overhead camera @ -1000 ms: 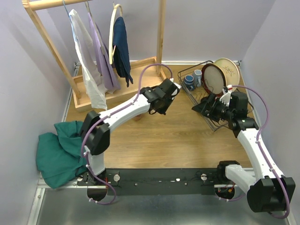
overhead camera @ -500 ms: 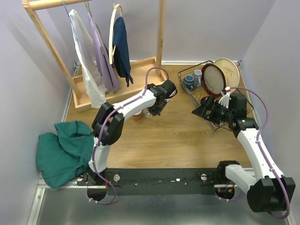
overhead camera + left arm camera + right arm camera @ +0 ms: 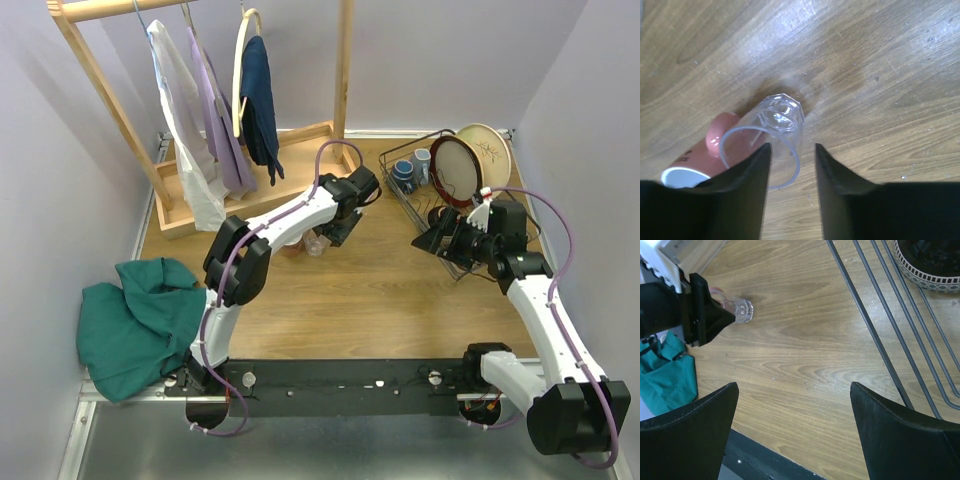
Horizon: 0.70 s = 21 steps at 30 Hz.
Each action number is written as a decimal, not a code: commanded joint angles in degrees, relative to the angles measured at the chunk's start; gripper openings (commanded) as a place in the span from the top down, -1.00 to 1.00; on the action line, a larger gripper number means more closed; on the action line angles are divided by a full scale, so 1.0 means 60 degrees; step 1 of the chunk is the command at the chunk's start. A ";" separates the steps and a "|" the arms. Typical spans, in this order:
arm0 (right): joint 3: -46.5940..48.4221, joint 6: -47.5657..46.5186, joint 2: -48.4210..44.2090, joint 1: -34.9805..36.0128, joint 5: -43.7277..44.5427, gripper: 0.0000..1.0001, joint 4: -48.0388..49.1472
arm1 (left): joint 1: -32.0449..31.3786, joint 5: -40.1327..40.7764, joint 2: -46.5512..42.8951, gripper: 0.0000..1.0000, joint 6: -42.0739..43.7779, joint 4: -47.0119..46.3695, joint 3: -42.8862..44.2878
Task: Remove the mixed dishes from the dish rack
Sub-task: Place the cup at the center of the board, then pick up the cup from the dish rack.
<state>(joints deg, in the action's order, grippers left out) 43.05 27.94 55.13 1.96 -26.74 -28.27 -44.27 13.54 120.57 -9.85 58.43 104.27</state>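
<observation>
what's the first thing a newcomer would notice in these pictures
A clear glass sits on the wooden table beside a pink mug, at the tips of the open left end effector. At the far right, a red-rimmed plate and a cream plate stand on edge in the dish rack, the right end effector open beside it. A wooden clothes rack with hanging garments fills the far left.

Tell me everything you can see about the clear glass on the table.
The glass is a clear, empty tumbler with a faceted base and smooth round rim. Its base is on the wooden table, rim towards the left tool, which straddles it with a gap on one side. A pink mug sits close beside it. Upright or leaning, I cannot tell.
</observation>
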 commanded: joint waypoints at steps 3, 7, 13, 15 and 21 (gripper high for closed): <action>0.0764 -0.0804 -0.0209 0.0055 0.0662 -1.00 -0.0780 | -0.0034 -0.0131 -0.1124 -0.41 -0.0395 -0.0231 0.0040; 0.1130 -0.1200 -0.0341 0.0040 0.1248 -1.00 -0.0942 | -0.0048 -0.0425 -0.2439 -0.61 -0.0629 -0.0861 -0.0326; 0.1599 -0.1522 -0.0239 0.0040 0.2054 -1.00 -0.1060 | -0.0034 -0.0455 -0.4855 -0.82 -0.0805 -0.2588 -0.2024; 0.1731 -0.1552 -0.0181 0.0055 0.2419 -1.00 -0.1016 | -0.0034 -0.0280 -0.5517 -0.89 -0.0820 -0.3350 -0.3016; 0.2185 -0.1653 0.0317 0.0040 0.3066 -1.00 -0.0738 | -0.0004 0.0276 -0.8315 -0.98 -0.0820 -0.5211 -0.6106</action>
<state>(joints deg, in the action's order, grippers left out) 52.86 20.23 54.85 1.96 -12.84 -33.26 -44.36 12.19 78.98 -14.17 37.36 79.96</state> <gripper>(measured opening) 0.998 0.988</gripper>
